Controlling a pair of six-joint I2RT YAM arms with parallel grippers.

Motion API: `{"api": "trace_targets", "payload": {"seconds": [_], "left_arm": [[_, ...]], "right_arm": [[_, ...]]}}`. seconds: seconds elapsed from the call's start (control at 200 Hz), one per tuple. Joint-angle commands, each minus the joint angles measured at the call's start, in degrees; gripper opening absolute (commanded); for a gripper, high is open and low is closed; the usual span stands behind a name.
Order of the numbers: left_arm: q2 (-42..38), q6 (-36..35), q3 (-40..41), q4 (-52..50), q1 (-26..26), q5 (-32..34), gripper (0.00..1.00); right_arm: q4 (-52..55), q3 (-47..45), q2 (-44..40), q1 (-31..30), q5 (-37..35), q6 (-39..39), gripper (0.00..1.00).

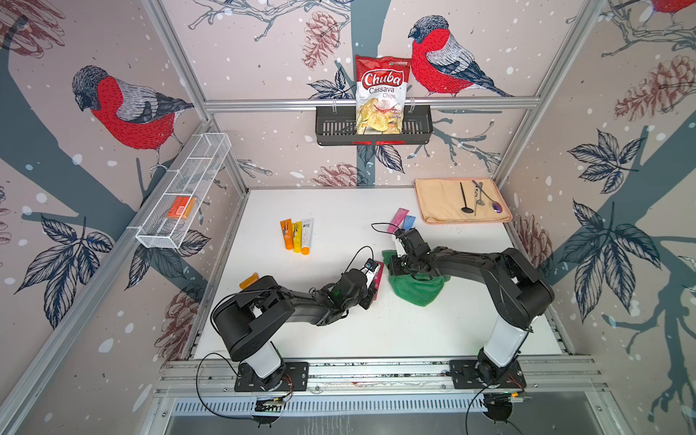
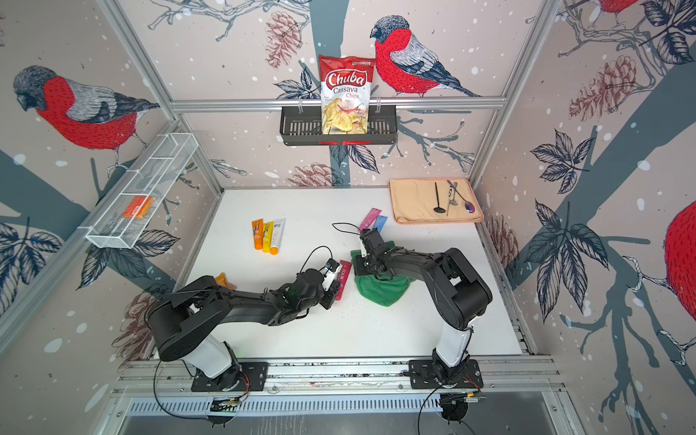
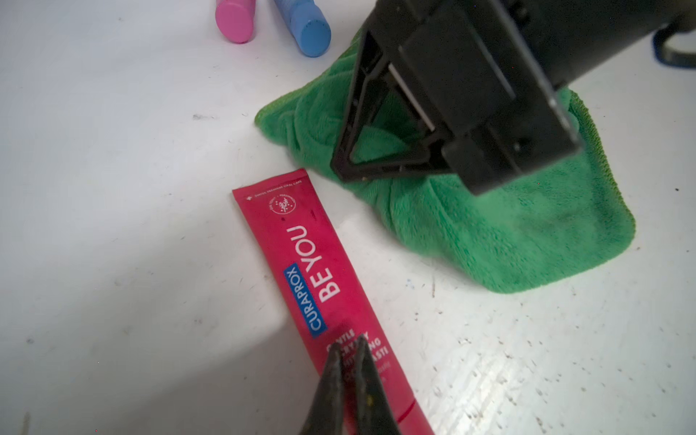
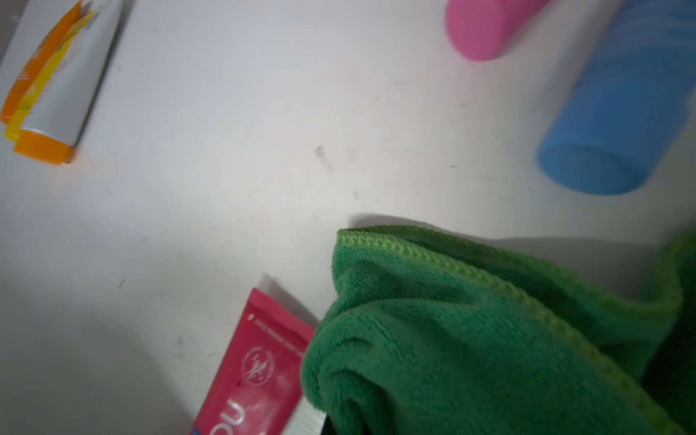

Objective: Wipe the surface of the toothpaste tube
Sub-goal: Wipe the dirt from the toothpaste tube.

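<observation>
left gripper (image 3: 348, 363): fingers pressed together, tips over toothpaste tube (image 3: 301, 241) | right gripper (image 3: 344, 169): pinching green cloth (image 3: 489, 233), just beside tube

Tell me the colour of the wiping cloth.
The cloth is green; the left wrist view shows it best.

Crimson toothpaste tube (image 3: 301, 241) with white lettering, green cloth (image 3: 508, 233), pink tube (image 3: 235, 19), blue tube (image 3: 305, 26), white table (image 3: 113, 188).

Left arm (image 1: 301, 305) stretched low over the table (image 1: 414, 331), elbow tucked near its base, left end effector (image 3: 348, 348) angled down, fingertips pinched tight together. Right arm (image 1: 470, 263) reaching inward, wrist dipped, right end effector (image 1: 402, 268) clamped on the green cloth (image 1: 418, 292). Both end effectors sit near each other, mid-table.
</observation>
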State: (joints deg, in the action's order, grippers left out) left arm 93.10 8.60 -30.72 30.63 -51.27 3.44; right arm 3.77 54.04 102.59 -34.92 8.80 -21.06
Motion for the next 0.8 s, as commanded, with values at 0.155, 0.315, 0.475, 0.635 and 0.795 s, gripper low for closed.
{"api": "trace_targets", "payload": {"seconds": [0.155, 0.315, 0.475, 0.635, 0.795], "left_arm": [[0.4, -0.6, 0.2, -4.5, 0.2, -2.1, 0.08], [0.3, -0.6, 0.4, -4.4, 0.3, -2.1, 0.08], [0.2, -0.6, 0.7, -4.2, 0.3, -2.2, 0.08], [0.2, -0.6, 0.8, -4.1, 0.3, -2.3, 0.08], [0.3, -0.7, 0.8, -4.0, 0.3, -2.2, 0.08]], "right_arm": [[-0.8, -1.2, -6.3, -1.2, 5.6, 1.8, 0.00], [-5.4, -1.6, -6.7, -2.6, 15.8, 0.7, 0.00], [-4.2, -0.1, -1.6, -2.8, 15.1, 0.7, 0.00], [-0.8, 2.1, 3.5, -3.5, 9.3, 1.3, 0.00], [3.8, 4.6, 6.7, -3.8, 0.3, 1.2, 0.00]]}}
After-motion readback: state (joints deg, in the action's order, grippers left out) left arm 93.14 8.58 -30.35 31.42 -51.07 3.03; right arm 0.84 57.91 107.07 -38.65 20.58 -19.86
